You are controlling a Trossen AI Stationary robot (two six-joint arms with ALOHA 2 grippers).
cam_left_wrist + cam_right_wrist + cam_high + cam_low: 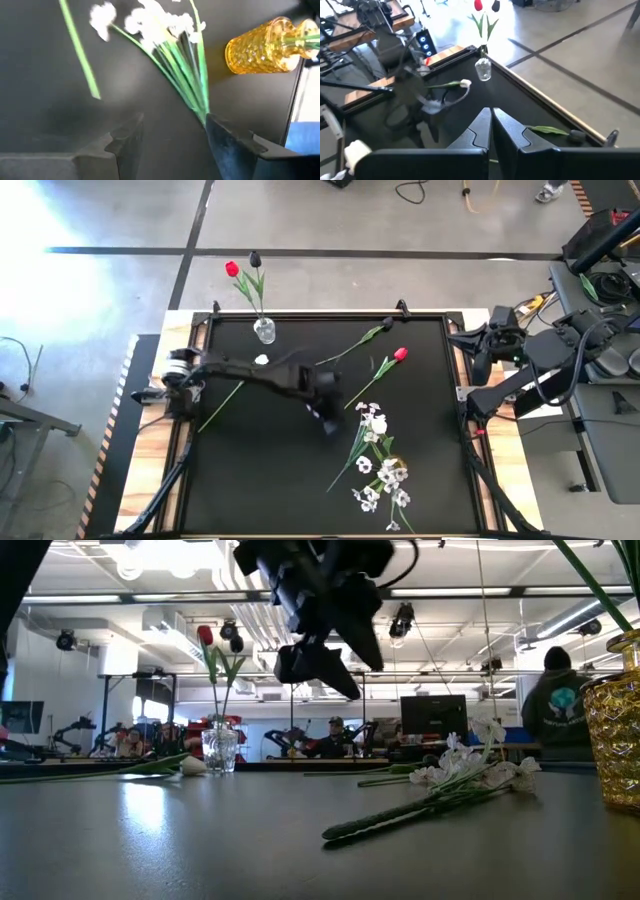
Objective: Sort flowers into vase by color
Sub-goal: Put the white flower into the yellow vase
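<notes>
Black desk; left tool mid-desk, fingers spread, empty, white blossom sprays at its 4 o'clock. Right tool closed, empty.

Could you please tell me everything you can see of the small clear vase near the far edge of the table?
The clear vase is small, squat and looks like patterned glass. It stands upright on the black mat, near its far edge, left of centre. It holds two upright tulips on thin green stems with leaves: a red tulip and a dark tulip. A white tulip lies on the mat beside it, apparently not touching. Neither end effector is near it.
</notes>
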